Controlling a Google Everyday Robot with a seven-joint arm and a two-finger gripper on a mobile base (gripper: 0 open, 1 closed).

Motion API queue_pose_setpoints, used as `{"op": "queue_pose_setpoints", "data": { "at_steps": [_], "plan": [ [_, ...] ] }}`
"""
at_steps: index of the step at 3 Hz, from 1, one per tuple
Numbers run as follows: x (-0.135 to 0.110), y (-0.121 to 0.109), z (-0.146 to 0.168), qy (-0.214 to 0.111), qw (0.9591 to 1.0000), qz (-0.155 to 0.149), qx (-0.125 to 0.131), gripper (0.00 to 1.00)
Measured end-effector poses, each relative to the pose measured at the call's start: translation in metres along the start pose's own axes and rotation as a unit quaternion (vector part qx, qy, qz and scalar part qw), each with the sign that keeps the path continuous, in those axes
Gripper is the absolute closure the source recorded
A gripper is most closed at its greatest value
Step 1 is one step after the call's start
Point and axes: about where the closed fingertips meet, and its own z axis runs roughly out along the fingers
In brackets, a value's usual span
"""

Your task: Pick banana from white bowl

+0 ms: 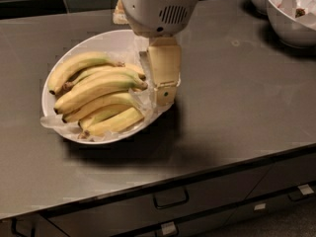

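Observation:
The white bowl (57, 75) is wide and shallow, lined with crinkled translucent paper, and sits on the grey counter at the left. Several yellow bananas (96, 95) lie in it side by side, stems pointing right. My gripper (164, 85) hangs from the white wrist housing at the top centre. Its cream-coloured finger (164, 70) points down over the bowl's right rim, just right of the banana stems. It holds nothing that I can see.
The grey counter (237, 107) stretches to the right of the bowl. Two smaller, deeper white bowls (291, 14) with food stand at the back right corner. Drawers with handles (170, 199) run below the counter's front edge.

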Motion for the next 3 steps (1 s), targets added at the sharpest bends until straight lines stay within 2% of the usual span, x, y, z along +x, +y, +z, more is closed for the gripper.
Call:
{"op": "queue_pose_setpoints", "data": {
  "at_steps": [1,3],
  "plan": [
    [-0.015,-0.018,0.031,-0.019,0.9989,-0.027,-0.033,0.0],
    [-0.03,-0.034,0.076,-0.045,0.9948,-0.046,-0.079,0.09]
  ]
}}
